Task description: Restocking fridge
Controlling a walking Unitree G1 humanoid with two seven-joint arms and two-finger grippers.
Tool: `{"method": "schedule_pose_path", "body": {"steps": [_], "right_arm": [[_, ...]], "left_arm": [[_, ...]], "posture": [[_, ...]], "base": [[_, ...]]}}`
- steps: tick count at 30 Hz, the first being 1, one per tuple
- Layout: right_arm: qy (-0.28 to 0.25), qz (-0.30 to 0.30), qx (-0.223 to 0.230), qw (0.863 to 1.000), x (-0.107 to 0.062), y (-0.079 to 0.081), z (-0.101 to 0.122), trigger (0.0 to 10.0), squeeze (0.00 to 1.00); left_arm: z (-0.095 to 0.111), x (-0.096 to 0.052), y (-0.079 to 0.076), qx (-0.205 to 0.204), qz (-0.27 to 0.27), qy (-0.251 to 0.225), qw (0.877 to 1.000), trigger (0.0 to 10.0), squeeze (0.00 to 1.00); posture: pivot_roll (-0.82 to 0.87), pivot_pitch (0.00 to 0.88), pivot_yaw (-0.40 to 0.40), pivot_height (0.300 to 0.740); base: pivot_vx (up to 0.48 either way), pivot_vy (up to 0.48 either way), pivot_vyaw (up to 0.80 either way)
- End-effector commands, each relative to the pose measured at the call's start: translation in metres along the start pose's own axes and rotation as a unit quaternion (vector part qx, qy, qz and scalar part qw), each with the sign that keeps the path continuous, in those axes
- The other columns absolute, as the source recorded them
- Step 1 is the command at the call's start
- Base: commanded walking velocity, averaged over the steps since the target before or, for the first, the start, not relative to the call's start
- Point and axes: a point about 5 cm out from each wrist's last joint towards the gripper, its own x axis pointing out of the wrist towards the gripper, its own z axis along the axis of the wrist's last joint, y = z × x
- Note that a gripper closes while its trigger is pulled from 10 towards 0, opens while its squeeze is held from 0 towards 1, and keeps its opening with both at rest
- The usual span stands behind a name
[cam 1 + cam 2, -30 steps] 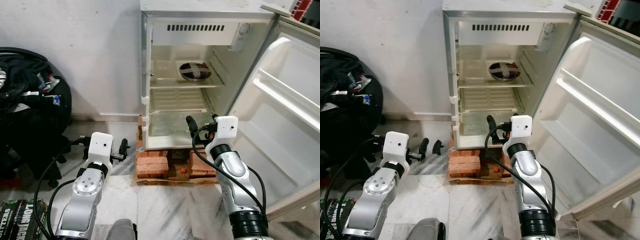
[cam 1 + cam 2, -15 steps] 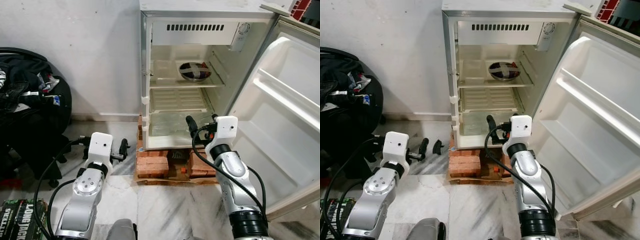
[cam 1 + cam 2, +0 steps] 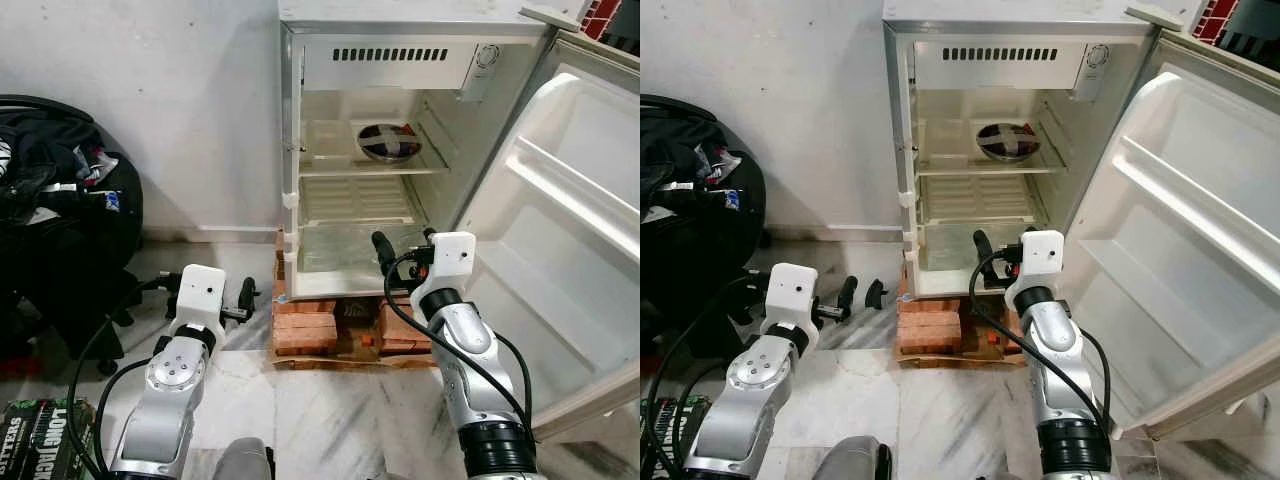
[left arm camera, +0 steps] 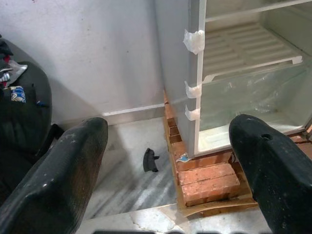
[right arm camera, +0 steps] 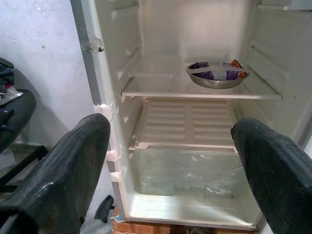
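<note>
- Fridge [image 3: 300,120]: white shell, cream interior, black vent slots along the top panel.
- Bowl [image 3: 390,143] on the fridge's upper shelf: silver metal, purple contents, pale tape crossed over it.
- Bricks [image 3: 305,330] under the fridge: red-orange.
- Floor [image 3: 330,420]: grey-veined white marble.
- Chair [image 3: 60,230] left of the fridge: black.

The view is unchanged; the fridge [image 3: 400,150] sits at the same height in frame.

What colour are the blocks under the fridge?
Reddish-orange bricks, clearest in the left wrist view.
</note>
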Motion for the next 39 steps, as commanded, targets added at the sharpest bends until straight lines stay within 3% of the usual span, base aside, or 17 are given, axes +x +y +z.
{"method": "schedule_pose_path", "body": {"steps": [1, 22, 23, 24, 27, 39], "right_arm": [[0.001, 0.000, -0.005, 1.000, 0.001, -0.001, 0.001, 10.0, 0.00], [0.001, 0.000, -0.005, 1.000, 0.001, -0.001, 0.001, 10.0, 0.00], [0.001, -0.001, -0.003, 1.000, 0.001, -0.001, 0.002, 10.0, 0.00], [0.003, 0.000, 0.008, 1.000, 0.009, 0.001, 0.000, 10.0, 0.00], [0.003, 0.006, 0.019, 1.000, 0.019, 0.005, -0.001, 10.0, 0.00], [-0.002, 0.009, 0.019, 1.000, 0.023, 0.004, 0.000, 10.0, 0.00]], "left_arm": [[0.001, 0.000, 0.002, 0.003, 0.006, -0.003, 1.000, 10.0, 0.00], [0.001, 0.000, 0.002, 0.003, 0.006, -0.003, 1.000, 10.0, 0.00], [0.001, 0.000, 0.002, 0.002, 0.007, -0.004, 1.000, 10.0, 0.00], [0.007, 0.009, -0.006, -0.014, -0.016, -0.011, 1.000, 10.0, 0.00], [0.017, 0.021, -0.019, -0.036, -0.050, -0.016, 0.998, 10.0, 0.00], [0.015, 0.019, -0.020, -0.037, -0.049, -0.018, 0.998, 10.0, 0.00]], "posture": [[0.16, 0.025, -0.033, 0.740], [0.16, 0.025, -0.033, 0.740], [0.00, 0.000, 0.000, 0.740], [0.13, 0.010, -0.054, 0.740], [0.13, 0.020, -0.058, 0.740], [0.14, 0.043, -0.066, 0.740]], "base": [[0.000, 0.000, 0.00], [0.000, 0.000, 0.00], [0.000, 0.000, 0.00], [0.000, 0.000, 0.00], [-0.085, 0.000, 0.00], [-0.320, -0.065, 0.00]]}}
